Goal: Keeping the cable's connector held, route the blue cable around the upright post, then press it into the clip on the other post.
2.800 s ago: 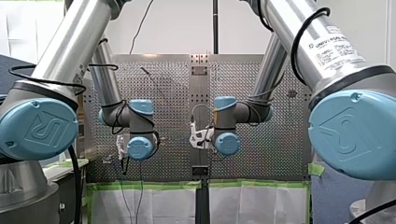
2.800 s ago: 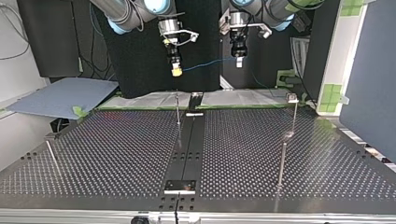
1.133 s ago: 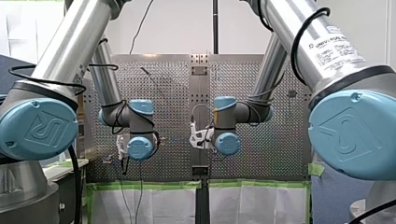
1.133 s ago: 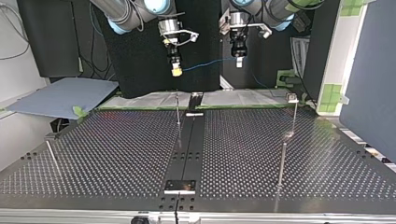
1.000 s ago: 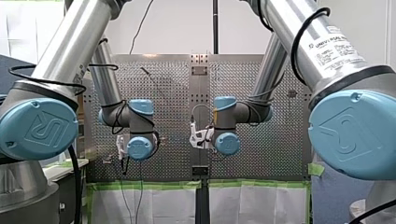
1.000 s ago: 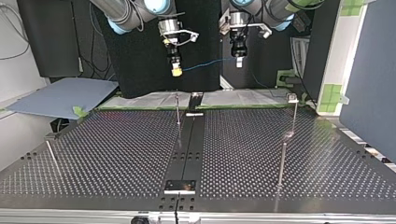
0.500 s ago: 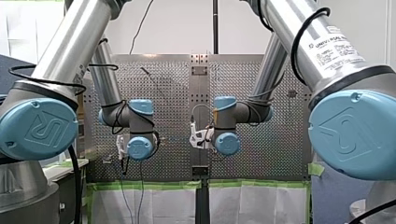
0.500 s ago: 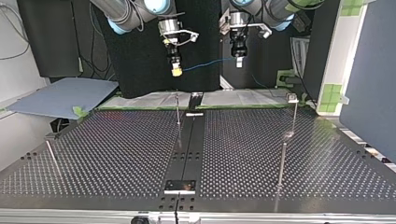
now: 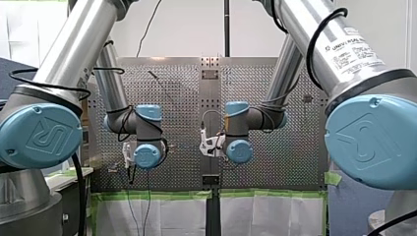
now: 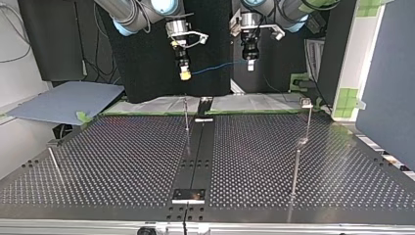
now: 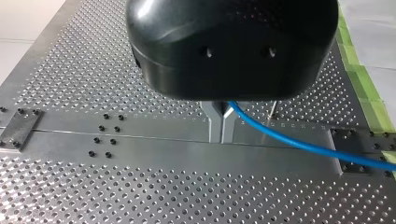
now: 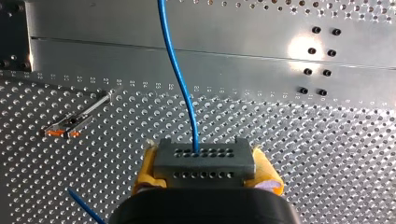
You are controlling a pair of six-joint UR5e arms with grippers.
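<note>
Both arms hung high over the far edge of the perforated table point(image 10: 122, 156), with open air beneath them. The blue cable point(image 10: 220, 65) was strung from the connector point(image 12: 204, 163) clamped in the right gripper point(image 10: 184, 75) across to the left gripper point(image 10: 250, 66), which pinched it, barring the gap between the 2. Lower down, 4 thin posts stood in the way: the centre post point(image 10: 186, 117) beside the middle strip, the far post point(image 10: 308, 122) and near post point(image 10: 295, 169) at the top view's right, and the left post point(image 10: 55, 164) well apart. Wide open stretches of table lay between them.
</note>
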